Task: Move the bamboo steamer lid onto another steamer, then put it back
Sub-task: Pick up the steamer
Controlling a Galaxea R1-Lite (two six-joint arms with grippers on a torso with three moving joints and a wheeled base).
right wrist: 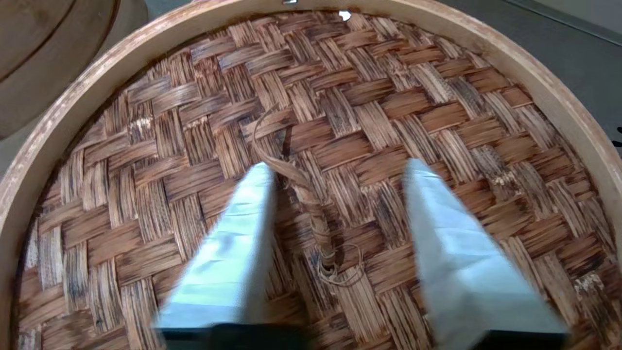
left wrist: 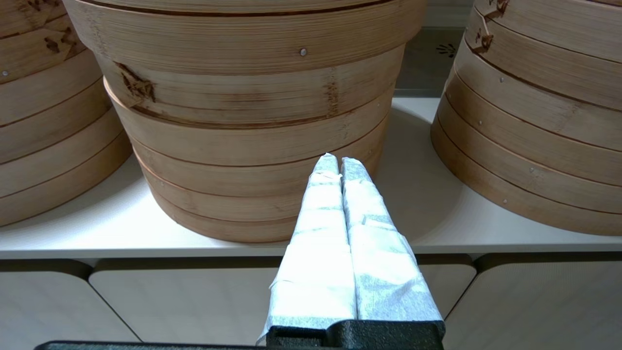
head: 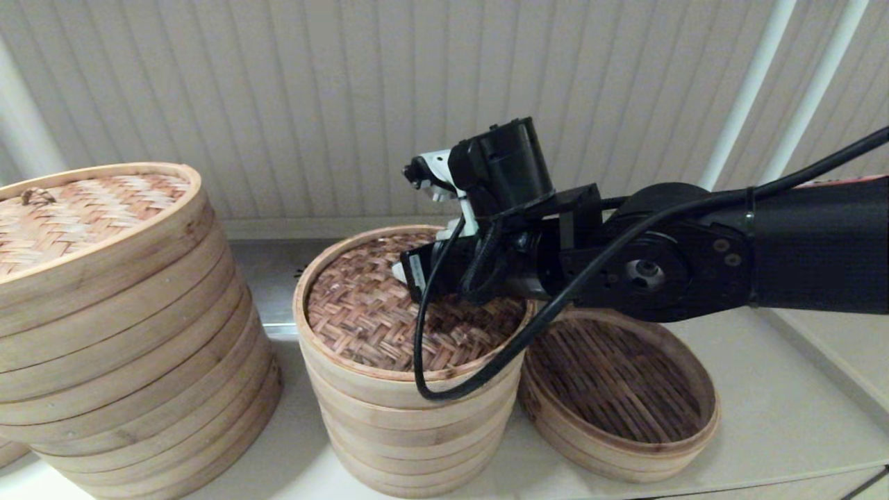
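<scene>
The bamboo steamer lid (head: 368,312), dark brown herringbone weave in a pale rim, lies on the middle stack of pale tiers. My right gripper (head: 417,278) hangs just over its centre. In the right wrist view this gripper (right wrist: 337,165) is open, its taped fingers (right wrist: 233,243) on either side of a small twisted loop (right wrist: 311,209) on the lid (right wrist: 388,97), not pinching it. The other steamer (head: 625,389), low with a dark slatted floor, stands empty right beside that stack. My left gripper (left wrist: 338,158) is shut on nothing, parked low before the shelf edge.
A wider many-tier stack (head: 104,312) with a lighter tan lid (head: 83,208) fills the left. A black cable (head: 424,361) droops from my right wrist over the lid's front rim. The pale shelf (head: 778,417) ends close in front; a ribbed wall stands behind.
</scene>
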